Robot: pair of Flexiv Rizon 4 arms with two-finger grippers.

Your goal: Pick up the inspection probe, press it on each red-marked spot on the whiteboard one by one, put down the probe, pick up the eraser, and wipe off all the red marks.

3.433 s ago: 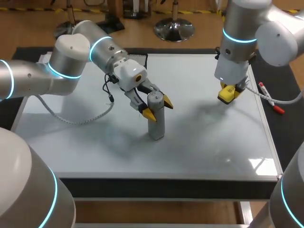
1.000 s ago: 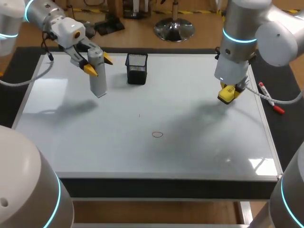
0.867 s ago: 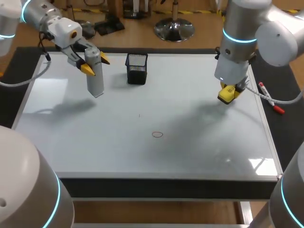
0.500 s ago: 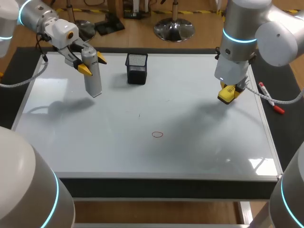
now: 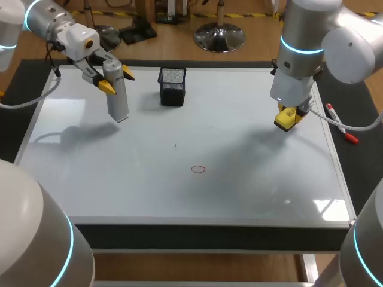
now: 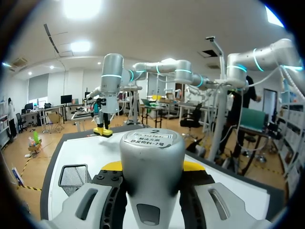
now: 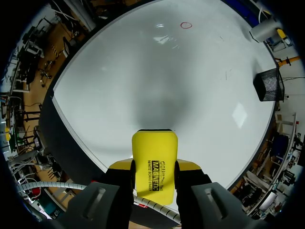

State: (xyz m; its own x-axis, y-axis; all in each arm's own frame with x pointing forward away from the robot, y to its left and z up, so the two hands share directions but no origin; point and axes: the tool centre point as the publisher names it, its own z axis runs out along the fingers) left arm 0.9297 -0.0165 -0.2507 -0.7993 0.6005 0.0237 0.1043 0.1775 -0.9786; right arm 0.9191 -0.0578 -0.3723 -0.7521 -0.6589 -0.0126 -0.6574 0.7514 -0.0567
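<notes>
Probe point(image 5: 118, 103) looked stiff, smooth, fairly light; left gripper point(image 5: 117, 81) clamped its top, far left. Right gripper point(image 7: 153, 177) pinched the eraser point(image 7: 154, 151) by its sides.

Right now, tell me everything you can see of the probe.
The probe is a smooth grey cylinder, metal-looking, with a white label on top. It hangs near upright over the far left of the whiteboard, beside the mesh cup. The left gripper is shut on its upper part; its lower end seems clear of the board.
</notes>
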